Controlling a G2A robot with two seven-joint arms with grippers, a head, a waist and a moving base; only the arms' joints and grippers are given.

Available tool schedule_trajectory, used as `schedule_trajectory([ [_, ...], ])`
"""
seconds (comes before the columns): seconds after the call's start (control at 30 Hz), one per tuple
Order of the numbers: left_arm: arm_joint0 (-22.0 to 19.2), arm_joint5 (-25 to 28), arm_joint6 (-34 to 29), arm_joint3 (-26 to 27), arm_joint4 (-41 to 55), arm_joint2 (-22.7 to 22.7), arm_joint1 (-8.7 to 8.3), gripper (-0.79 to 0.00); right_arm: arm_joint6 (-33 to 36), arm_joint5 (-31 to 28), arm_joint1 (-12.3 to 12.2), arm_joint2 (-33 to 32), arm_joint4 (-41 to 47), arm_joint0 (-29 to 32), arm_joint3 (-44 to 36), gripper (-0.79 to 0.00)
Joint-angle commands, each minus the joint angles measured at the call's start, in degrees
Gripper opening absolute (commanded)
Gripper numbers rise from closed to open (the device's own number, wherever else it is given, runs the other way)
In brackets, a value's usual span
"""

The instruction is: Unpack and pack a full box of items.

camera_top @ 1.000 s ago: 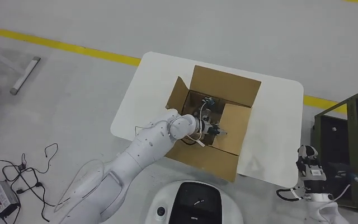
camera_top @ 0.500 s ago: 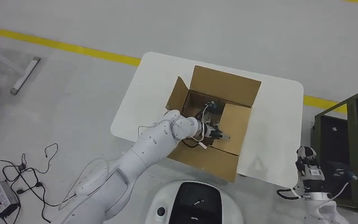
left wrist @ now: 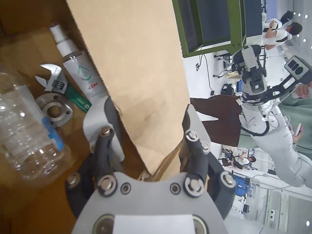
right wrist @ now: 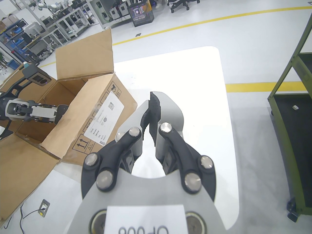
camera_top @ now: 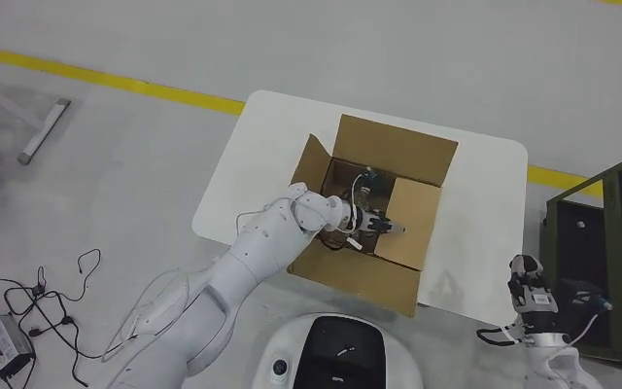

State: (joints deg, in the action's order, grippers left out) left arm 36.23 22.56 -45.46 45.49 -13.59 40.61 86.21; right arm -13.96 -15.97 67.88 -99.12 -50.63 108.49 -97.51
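Note:
An open cardboard box (camera_top: pixel 394 148) stands on the white table (camera_top: pixel 481 170). My left gripper (camera_top: pixel 387 227) is inside it, open, with its fingers either side of the box's right-hand flap (left wrist: pixel 136 57), which is folded inward between them. On the box floor lie a clear plastic bottle (left wrist: pixel 24 132), a white spray bottle (left wrist: pixel 78 71), an adjustable wrench (left wrist: pixel 58 86) and a metal flange (left wrist: pixel 53 110). My right gripper (right wrist: pixel 151 113) is shut and holds nothing, hanging off the table's near right corner (camera_top: pixel 526 270). From there the box (right wrist: pixel 97 113) and the left gripper (right wrist: pixel 52 114) show.
A green metal cart (camera_top: pixel 583 233) stands just right of the table, close to my right gripper (right wrist: pixel 290 103). A yellow floor line (camera_top: pixel 117 83) runs behind the table. The table's right side (right wrist: pixel 195 86) is bare. Cables lie on the floor at left (camera_top: pixel 49 292).
My left gripper has slid a little to the right inside the box, up to the right-hand flap. The right gripper has drifted slightly.

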Motion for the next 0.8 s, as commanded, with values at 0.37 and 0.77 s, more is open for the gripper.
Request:
schedule_trajectory([
  [0.37, 0.1, 0.9, -1.1, 3.0, 2.3, 2.8, -0.58, -0.785, 1.7, 0.1, 0.4, 1.5, 0.3, -2.0, 2.2, -0.785],
  [0.77, 2.4, 2.8, -2.4, 9.6, 4.8, 7.3, -2.32, 0.0, 3.4, -1.1, 0.8, 2.6, 2.5, -4.0, 4.2, -0.785],
])
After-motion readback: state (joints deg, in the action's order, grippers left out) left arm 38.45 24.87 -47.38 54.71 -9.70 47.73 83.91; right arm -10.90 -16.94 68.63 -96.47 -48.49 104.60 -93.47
